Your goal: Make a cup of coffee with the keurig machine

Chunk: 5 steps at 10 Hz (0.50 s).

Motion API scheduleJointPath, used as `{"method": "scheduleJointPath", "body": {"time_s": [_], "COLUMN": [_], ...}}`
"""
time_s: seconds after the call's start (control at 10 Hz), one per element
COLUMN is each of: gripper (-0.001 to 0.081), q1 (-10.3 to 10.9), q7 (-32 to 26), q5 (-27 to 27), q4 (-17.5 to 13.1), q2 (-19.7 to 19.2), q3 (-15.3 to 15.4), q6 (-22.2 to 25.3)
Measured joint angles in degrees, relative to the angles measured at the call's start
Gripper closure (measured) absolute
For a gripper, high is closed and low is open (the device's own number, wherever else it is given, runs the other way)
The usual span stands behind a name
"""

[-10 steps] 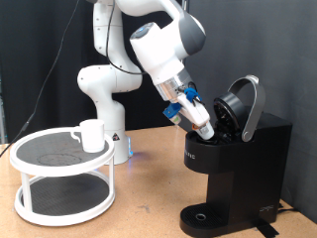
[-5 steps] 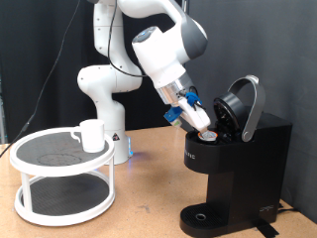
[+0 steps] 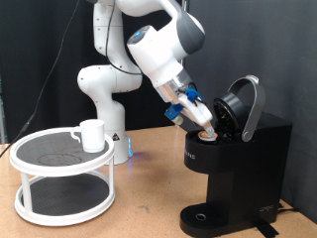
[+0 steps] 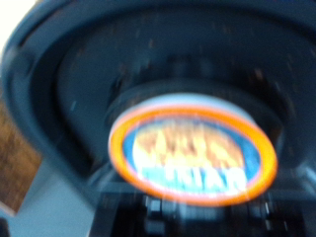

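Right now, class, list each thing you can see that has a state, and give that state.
Keurig: lid raised, brew chamber open.
Pod: foil top facing the wrist camera, sitting at the open chamber.
Gripper: at the chamber mouth, by the pod.
Cup: upright on the white stand, top tier.

You see: black curtain backdrop point(image 3: 40, 50); wooden tabletop point(image 3: 149, 193); white two-tier round stand point(image 3: 61, 178) at the exterior view's left.
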<state>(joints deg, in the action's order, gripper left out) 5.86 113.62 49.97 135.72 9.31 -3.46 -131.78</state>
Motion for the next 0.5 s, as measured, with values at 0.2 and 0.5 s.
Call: {"method": "scheduleJointPath", "body": {"time_s": [0.2, 0.5], "gripper": [0.0072, 0.0072], "q1": [-0.6, -0.9], "q7": [-1.9, -2.2], "q5": [0.1, 1.5], "q4": [0.0, 0.1], "q2": [3.1, 4.5], "q3": [-1.5, -2.1], "q6": [3.7, 5.1]}}
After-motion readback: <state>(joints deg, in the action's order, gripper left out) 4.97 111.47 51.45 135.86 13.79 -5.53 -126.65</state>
